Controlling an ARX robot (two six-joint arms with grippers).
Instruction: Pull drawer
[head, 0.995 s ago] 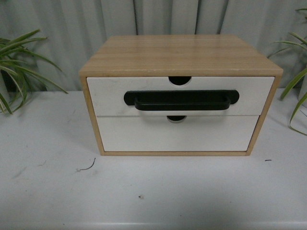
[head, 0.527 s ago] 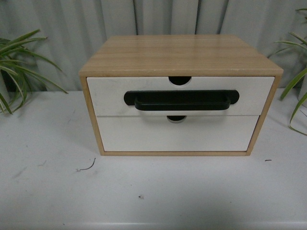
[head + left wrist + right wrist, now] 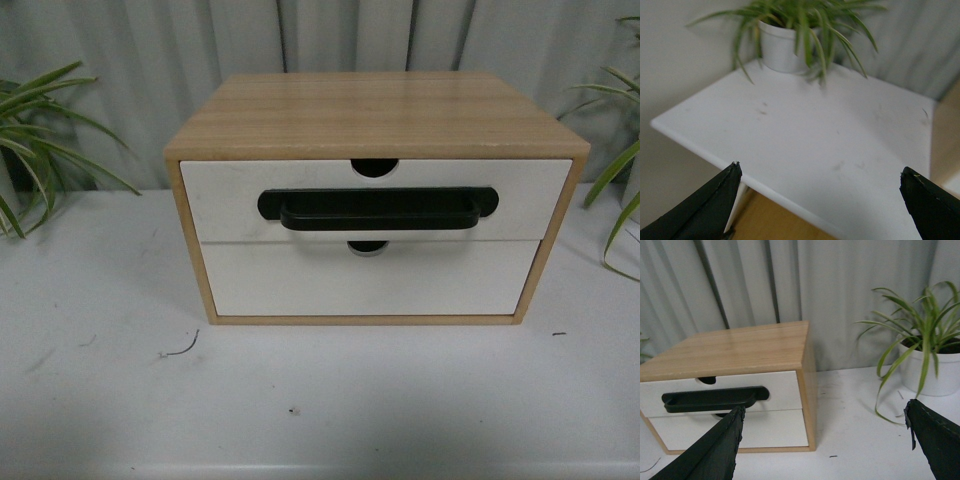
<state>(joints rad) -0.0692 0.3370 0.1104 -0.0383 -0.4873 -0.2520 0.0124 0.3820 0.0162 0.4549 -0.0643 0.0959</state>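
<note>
Drawer (image 3: 375,188): upper of two in the chest (image 3: 375,115), fully shut; the chest sits mid-table (image 3: 300,400), toward the back edge.
Handle (image 3: 378,209): black bar across the drawer front, untouched.
Left gripper (image 3: 820,169): spread wide, empty, over the table's left edge.
Right gripper (image 3: 825,407): spread wide, empty, well apart from the handle.
Risk: the light chest may slide toward the front edge instead of the drawer opening (nothing braces it); a low approach could catch the lower drawer (image 3: 370,280).
Contents: both drawers hidden.
Pots: left pot (image 3: 780,47), back left corner, holds a plant (image 3: 807,22); right pot (image 3: 932,375), back right corner, likewise.
</note>
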